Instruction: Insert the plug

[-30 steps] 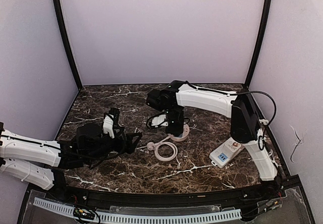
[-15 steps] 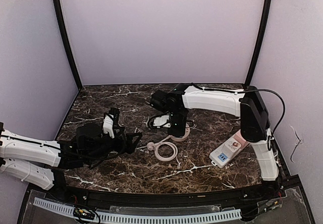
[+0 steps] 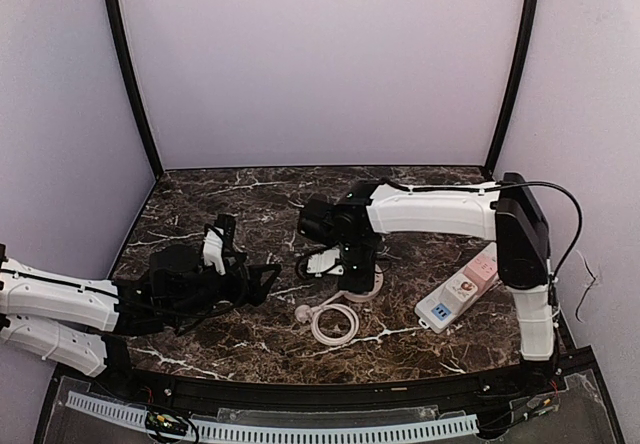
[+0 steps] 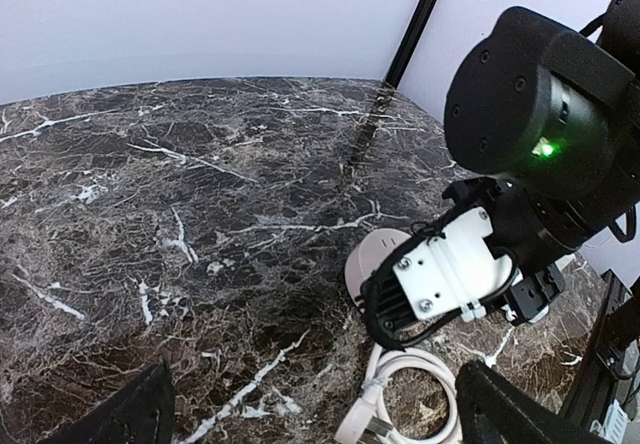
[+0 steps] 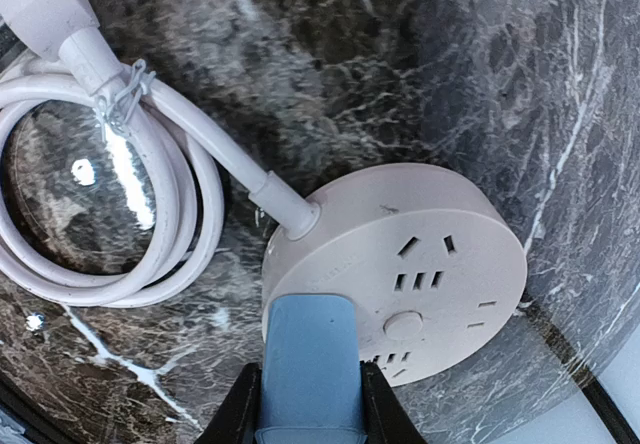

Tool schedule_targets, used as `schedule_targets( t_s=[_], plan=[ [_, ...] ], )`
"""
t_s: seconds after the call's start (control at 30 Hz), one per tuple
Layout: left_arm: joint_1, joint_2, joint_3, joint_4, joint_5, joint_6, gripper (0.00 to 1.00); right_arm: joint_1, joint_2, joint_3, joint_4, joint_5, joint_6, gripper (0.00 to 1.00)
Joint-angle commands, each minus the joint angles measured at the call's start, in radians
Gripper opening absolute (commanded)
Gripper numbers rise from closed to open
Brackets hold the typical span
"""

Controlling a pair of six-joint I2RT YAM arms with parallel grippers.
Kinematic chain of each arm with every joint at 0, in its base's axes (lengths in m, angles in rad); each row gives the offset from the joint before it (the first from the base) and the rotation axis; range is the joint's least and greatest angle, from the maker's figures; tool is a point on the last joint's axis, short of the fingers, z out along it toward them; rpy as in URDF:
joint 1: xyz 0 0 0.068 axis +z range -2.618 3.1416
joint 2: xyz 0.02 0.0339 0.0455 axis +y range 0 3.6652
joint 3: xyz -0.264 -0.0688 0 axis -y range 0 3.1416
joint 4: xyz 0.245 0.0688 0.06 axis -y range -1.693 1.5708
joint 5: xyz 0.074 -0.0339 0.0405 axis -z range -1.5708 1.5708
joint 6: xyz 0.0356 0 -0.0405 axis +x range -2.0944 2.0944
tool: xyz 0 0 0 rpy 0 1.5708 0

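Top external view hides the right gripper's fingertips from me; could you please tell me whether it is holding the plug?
Observer: Yes. The right wrist view shows the right gripper shut on a light blue plug.
Operator: Thank you. Where does the plug sit relative to the socket?
Observer: It overlaps the rim of the round white socket; I cannot tell whether they touch.
Operator: Is any slot already occupied?
Observer: No, every slot that shows on its face is empty.

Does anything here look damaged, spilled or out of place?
Nothing stands out. The round socket lies flat and looks whole, its cable is coiled and tied, and the blue plug sits straight in the right gripper.
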Motion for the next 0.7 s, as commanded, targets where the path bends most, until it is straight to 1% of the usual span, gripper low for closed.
schedule_targets(
  t_s=[0.0,0.4,0.57,0.6,0.67],
  plan=[
    [-0.003,-0.026,-0.018,-0.002,0.009,-0.007,0.98,0.056,-0.022,-0.074,-0.039,-0.129,0.027,0.00],
    [-0.003,-0.060,-0.028,-0.010,0.008,-0.013,0.98,0.130,-0.110,-0.160,-0.007,-0.186,0.025,0.00],
    [-0.004,-0.056,-0.028,-0.008,0.007,-0.014,0.98,0.141,-0.101,-0.181,0.028,-0.173,0.010,0.00],
    [-0.003,-0.056,-0.028,-0.008,0.008,-0.014,0.98,0.142,-0.091,-0.177,0.034,-0.161,0.011,0.01],
    [-0.003,-0.055,-0.028,-0.008,0.007,-0.014,0.98,0.142,-0.067,-0.161,0.036,-0.140,0.019,0.08]
  ],
)
